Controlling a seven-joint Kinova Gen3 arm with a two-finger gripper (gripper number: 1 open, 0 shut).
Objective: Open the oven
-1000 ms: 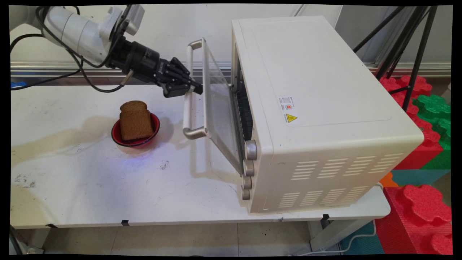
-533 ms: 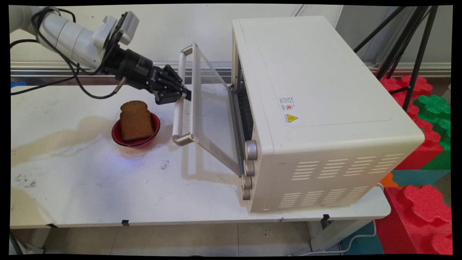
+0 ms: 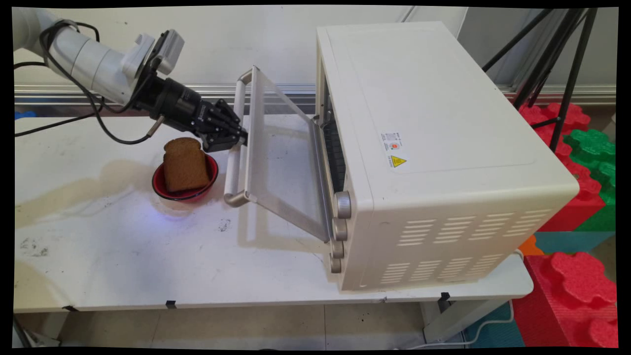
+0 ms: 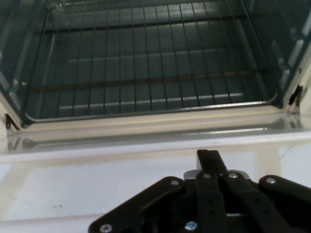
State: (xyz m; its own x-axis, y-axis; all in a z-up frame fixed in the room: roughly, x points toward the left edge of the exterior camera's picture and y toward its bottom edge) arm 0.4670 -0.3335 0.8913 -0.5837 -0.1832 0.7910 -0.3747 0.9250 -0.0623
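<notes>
A toaster oven (image 3: 434, 148) is sitting on the right half of the desk (image 3: 123, 256), its door (image 3: 283, 162) hanging half open toward the left. The end effector (image 3: 235, 138) is closed at the door's handle (image 3: 234, 143), just left of the door. A bowl (image 3: 185, 190) is sitting on the desk just left of the handle, with a slice of bread (image 3: 185, 165) standing in it. Inside the oven a wire rack (image 4: 146, 63) is lying behind the door.

wire rack (image 4: 146, 73) — gripper (image 4: 209, 162) below
</notes>
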